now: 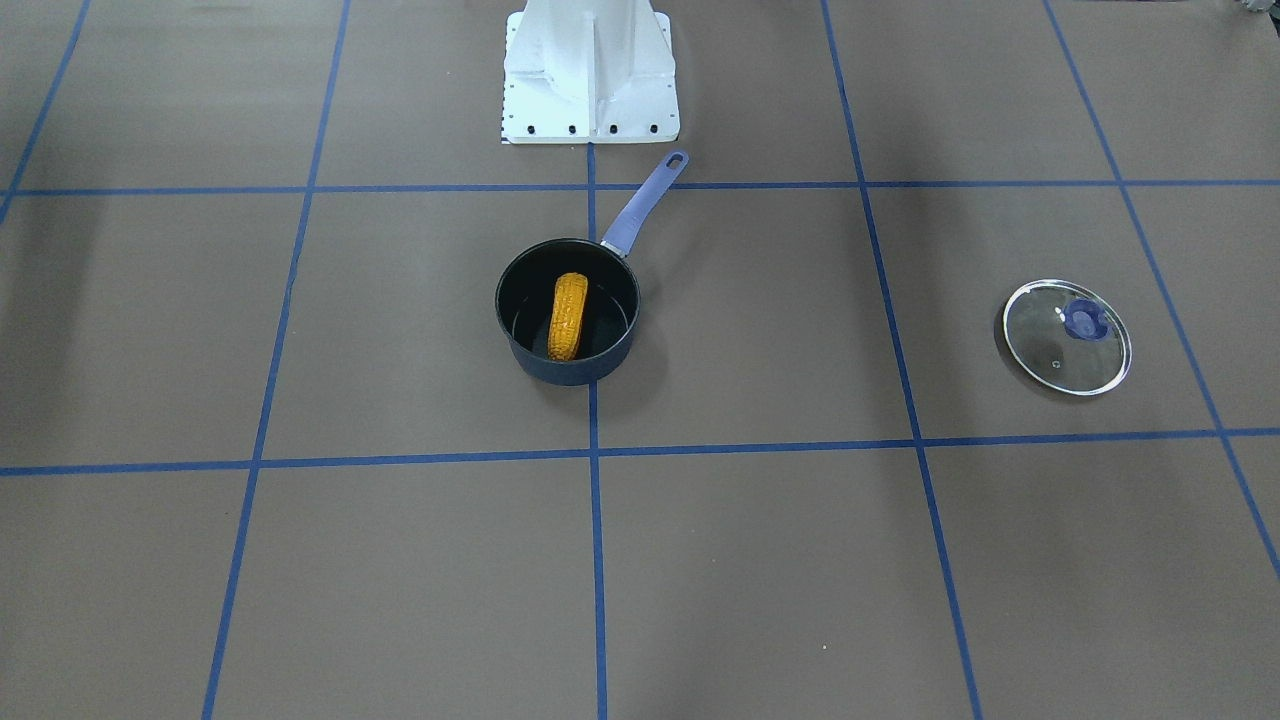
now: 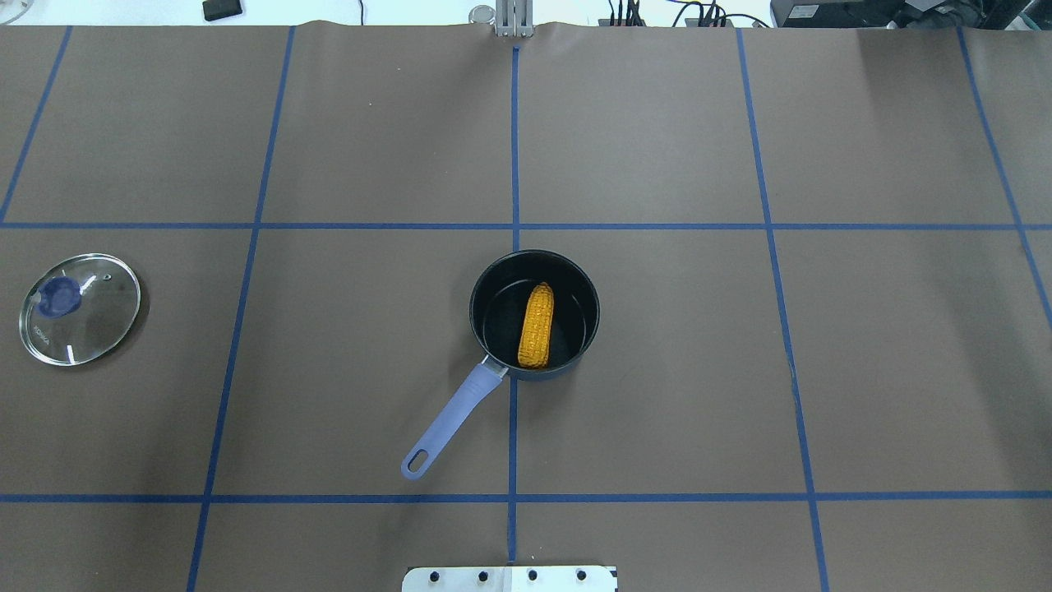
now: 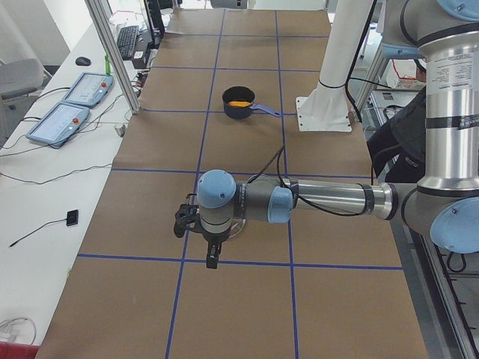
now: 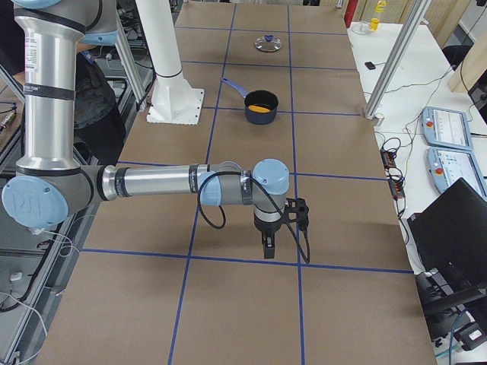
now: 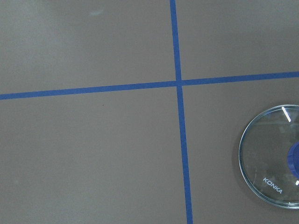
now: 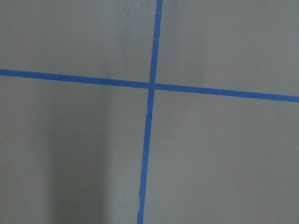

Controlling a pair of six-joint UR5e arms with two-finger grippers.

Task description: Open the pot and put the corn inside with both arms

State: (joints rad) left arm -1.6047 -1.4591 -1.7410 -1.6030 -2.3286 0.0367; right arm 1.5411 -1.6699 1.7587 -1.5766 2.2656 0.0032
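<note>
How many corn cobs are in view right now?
1. The corn lies inside the open pot. No other cob shows in any view, and nothing seems to hide one.

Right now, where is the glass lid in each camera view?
Front-facing: glass lid right of centre.
Overhead: far left.
Exterior left: mostly hidden under the near arm's wrist.
Exterior right: top, far end.
Left wrist: cut off at right edge.
Right wrist: not in view.
Shared landmark: the pot holding the corn, in four exterior views.
</note>
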